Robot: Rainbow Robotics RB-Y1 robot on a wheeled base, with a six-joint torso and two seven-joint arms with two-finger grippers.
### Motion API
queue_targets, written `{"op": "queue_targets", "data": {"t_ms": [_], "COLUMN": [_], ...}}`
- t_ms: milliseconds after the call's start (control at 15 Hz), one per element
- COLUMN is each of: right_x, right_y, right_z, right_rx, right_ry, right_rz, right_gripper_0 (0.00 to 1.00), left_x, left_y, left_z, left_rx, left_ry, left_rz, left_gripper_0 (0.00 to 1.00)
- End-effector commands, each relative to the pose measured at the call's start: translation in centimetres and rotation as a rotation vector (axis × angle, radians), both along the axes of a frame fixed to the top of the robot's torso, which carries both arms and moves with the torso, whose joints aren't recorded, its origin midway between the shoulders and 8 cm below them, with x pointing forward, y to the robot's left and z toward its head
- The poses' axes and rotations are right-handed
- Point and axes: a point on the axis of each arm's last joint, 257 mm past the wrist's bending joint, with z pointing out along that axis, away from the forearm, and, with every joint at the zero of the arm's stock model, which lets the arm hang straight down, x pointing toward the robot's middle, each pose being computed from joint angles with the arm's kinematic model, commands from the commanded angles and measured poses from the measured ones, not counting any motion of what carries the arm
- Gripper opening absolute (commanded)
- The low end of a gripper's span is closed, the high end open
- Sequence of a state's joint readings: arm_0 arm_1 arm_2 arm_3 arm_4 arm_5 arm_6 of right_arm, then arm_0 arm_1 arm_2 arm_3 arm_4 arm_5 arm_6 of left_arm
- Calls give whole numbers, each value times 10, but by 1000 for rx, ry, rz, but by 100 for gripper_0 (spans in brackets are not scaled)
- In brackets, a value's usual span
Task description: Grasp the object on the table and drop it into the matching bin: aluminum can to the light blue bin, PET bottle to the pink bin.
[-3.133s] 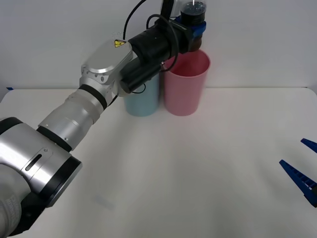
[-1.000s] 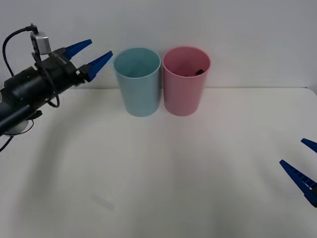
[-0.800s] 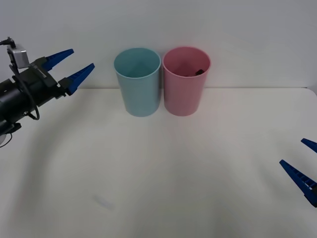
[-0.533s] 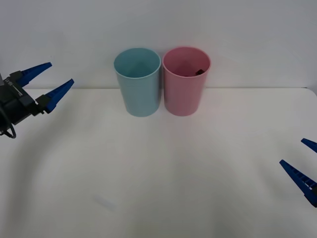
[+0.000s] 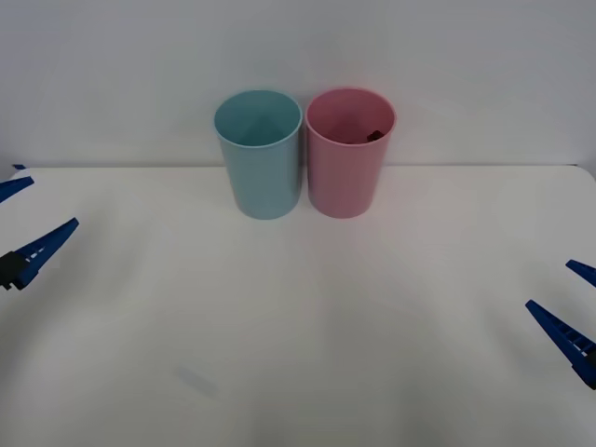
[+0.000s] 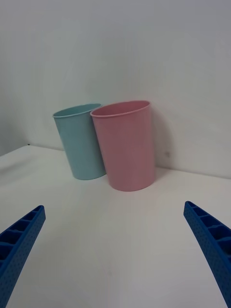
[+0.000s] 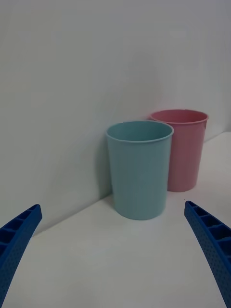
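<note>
The left end effector (image 5: 20, 221) has been drawn back from the bins to the worktop's (image 5: 298, 326) left edge, fingers spread. The PET bottle (image 5: 371, 136) lies inside the pink bin (image 5: 349, 177), beside the light blue bin (image 5: 265, 177). The right end effector (image 5: 570, 307) is parked open at the right edge.

Your left gripper (image 5: 20, 221) and right gripper (image 5: 575, 312) carry blue, ribbed, tapered fingers (image 7: 211, 245); a black mount block backs the left finger at 9 o'clock.

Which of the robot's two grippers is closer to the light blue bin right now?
Left. The left gripper sits open at the table's left edge; the right gripper, also open, sits farther off, past the pink bin, from the light blue bin.
</note>
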State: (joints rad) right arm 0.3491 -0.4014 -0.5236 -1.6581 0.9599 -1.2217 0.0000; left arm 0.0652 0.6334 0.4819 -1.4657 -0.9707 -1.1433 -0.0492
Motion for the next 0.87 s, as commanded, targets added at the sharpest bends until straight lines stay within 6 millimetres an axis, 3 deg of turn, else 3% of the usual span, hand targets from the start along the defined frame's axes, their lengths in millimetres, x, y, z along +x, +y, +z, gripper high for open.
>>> {"op": "queue_targets", "data": {"t_ms": [67,400,867], "right_x": [0,0,0], "right_y": [0,0,0], "right_z": [0,0,0], "right_rx": [0,0,0], "right_ry": [0,0,0], "right_rz": [0,0,0], "right_gripper_0": [100,100,100], "left_x": [-25,-52,-57], "left_y": [13,27,30], "left_z": [-11,-28,-33], "left_rx": [10,24,10], "left_ry": [30,78,97], "left_rz": [20,48,58], "left_gripper_0": [100,100,100]}}
